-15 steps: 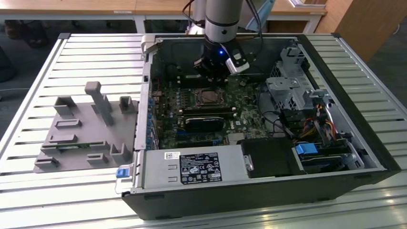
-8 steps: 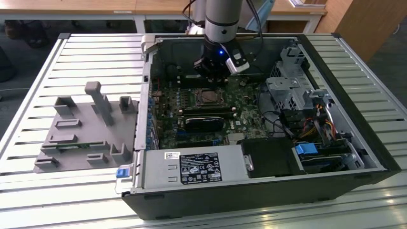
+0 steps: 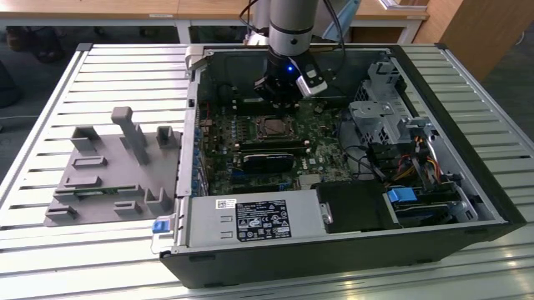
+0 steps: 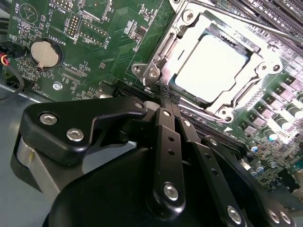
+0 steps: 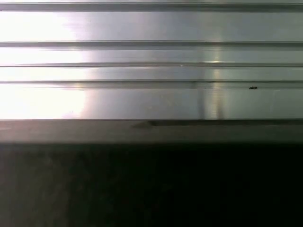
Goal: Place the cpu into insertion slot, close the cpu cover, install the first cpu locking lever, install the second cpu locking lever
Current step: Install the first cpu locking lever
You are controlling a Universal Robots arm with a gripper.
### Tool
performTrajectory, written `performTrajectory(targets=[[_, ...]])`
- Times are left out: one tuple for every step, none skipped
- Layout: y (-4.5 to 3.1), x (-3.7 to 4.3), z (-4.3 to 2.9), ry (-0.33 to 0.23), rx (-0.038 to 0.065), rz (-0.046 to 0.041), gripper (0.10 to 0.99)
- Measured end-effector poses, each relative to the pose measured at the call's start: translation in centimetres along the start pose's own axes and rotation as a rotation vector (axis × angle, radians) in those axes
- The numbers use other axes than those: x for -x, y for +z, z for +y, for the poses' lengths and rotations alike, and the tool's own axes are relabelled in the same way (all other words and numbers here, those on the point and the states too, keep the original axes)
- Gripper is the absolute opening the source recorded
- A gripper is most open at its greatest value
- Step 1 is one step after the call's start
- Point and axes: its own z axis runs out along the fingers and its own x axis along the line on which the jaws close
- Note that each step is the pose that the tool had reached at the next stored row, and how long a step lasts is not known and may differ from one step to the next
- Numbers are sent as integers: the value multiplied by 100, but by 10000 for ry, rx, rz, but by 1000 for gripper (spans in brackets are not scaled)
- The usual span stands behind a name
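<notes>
In the exterior view the gripper [image 3: 279, 94] hangs inside the open computer case [image 3: 334, 259], just above the motherboard [image 3: 221, 144] and just beside the insertion slot [image 3: 271, 127]. In the second wrist view the cpu [image 4: 213, 68] lies flat in the slot, its pale face showing through the window of the cpu cover [image 4: 170, 47], which lies down over it. A thin metal rod [image 4: 246, 21] runs along one edge of the cover. The gripper [image 4: 165, 105] has its fingers drawn together at a corner of the socket, and we see nothing between them. A coin battery [image 4: 42, 51] sits well apart on the green board.
</notes>
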Motion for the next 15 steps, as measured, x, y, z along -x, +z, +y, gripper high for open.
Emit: performTrajectory(targets=[[0, 0, 0, 0, -1, 0, 106], [0, 0, 0, 0, -2, 0, 106], [0, 0, 0, 0, -5, 0, 106], [0, 0, 0, 0, -10, 0, 106], [1, 0, 0, 0, -25, -1, 106], [1, 0, 0, 1, -46, -3, 106], [3, 1, 1, 0, -59, -4, 106], [3, 1, 1, -1, -65, -2, 106], [3, 2, 1, 0, -104, -2, 106], [-2, 2, 2, -1, -104, -1, 106], [-8, 2, 2, -1, -100, -4, 106], [-14, 3, 2, -1, -101, -4, 106], [-19, 2, 2, -1, -104, -2, 106], [-20, 2, 2, -1, -103, -3, 106], [-20, 2, 2, -1, -107, -4, 106]])
